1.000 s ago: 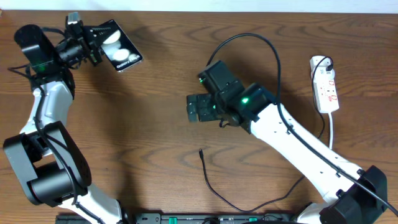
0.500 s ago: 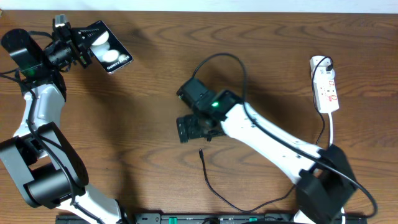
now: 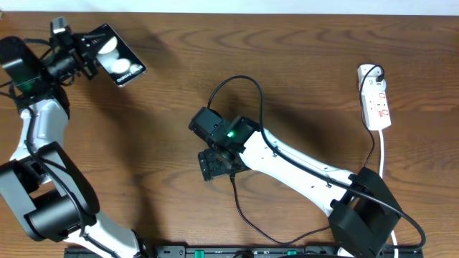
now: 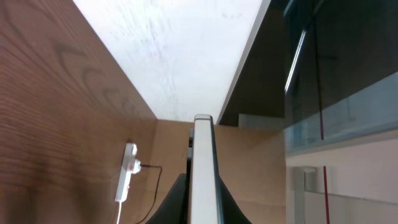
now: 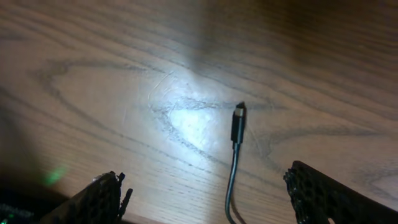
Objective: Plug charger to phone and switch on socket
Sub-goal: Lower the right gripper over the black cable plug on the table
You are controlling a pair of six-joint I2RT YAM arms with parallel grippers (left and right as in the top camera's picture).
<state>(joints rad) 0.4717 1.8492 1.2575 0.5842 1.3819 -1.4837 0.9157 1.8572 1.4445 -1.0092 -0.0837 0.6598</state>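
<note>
The phone [image 3: 115, 54], black with two white circles, is held off the table at the far left with my left gripper [image 3: 82, 61] shut on its end. In the left wrist view the phone [image 4: 203, 155] shows edge-on between the dark fingers [image 4: 177, 202]. The charger's black plug tip [image 3: 232, 175] lies on the wood, its thin cable curving toward the front edge. My right gripper [image 3: 216, 165] hovers just left of that tip, open. From the right wrist, the plug tip [image 5: 238, 118] lies ahead between the spread fingers [image 5: 102, 199], untouched. The white socket [image 3: 375, 97] lies at the far right.
A black plug sits in the socket's far end, and its white cord [image 3: 382, 154] runs toward the front. The socket [image 4: 126, 180] also shows small in the left wrist view. A black cable loop [image 3: 237, 82] arches over the right arm. Arm bases stand along the front edge.
My right arm has swung left and toward the front, bringing its gripper over the charger's plug tip. My left arm has carried the phone slightly further left.
</note>
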